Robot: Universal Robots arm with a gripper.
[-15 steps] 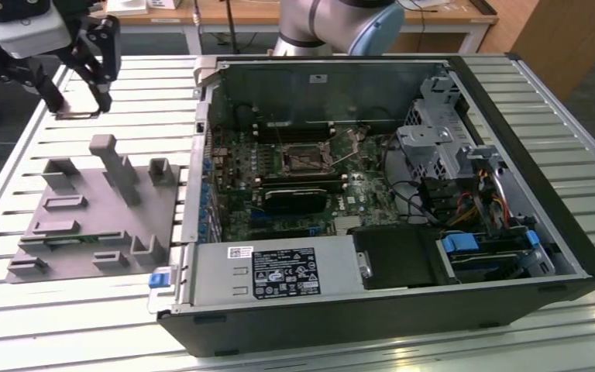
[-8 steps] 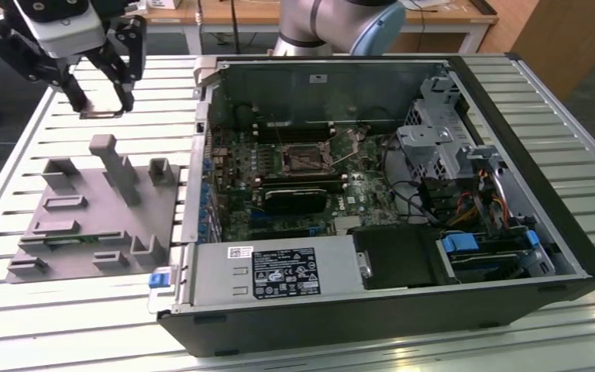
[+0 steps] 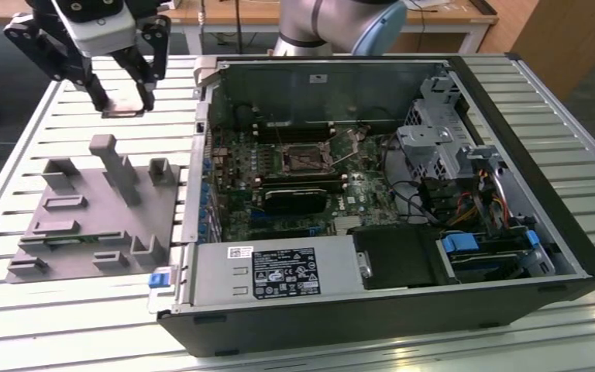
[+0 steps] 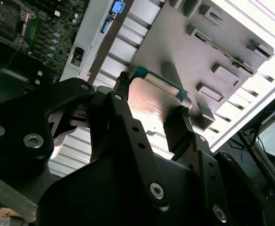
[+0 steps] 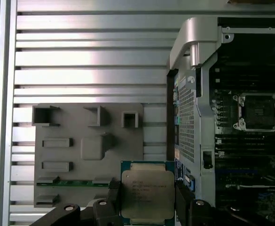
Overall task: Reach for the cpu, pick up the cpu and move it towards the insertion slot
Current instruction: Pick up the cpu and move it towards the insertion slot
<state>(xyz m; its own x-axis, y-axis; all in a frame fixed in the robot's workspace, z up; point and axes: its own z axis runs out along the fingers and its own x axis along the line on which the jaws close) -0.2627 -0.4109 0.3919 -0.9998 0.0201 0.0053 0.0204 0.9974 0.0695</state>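
cpu (image 5: 147,194) edges behind end effector (image 5: 147,207)

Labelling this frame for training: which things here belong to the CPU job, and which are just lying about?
In the job:
- black gripper, shut on the cpu
- silvery square cpu
- metal-framed insertion slot

Lying about:
- grey plastic fixture block
- slatted aluminium table

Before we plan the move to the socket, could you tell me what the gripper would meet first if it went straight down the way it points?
Probably the grey fixture, not the slatted table; the gripper holds the cpu, though depth is unclear.
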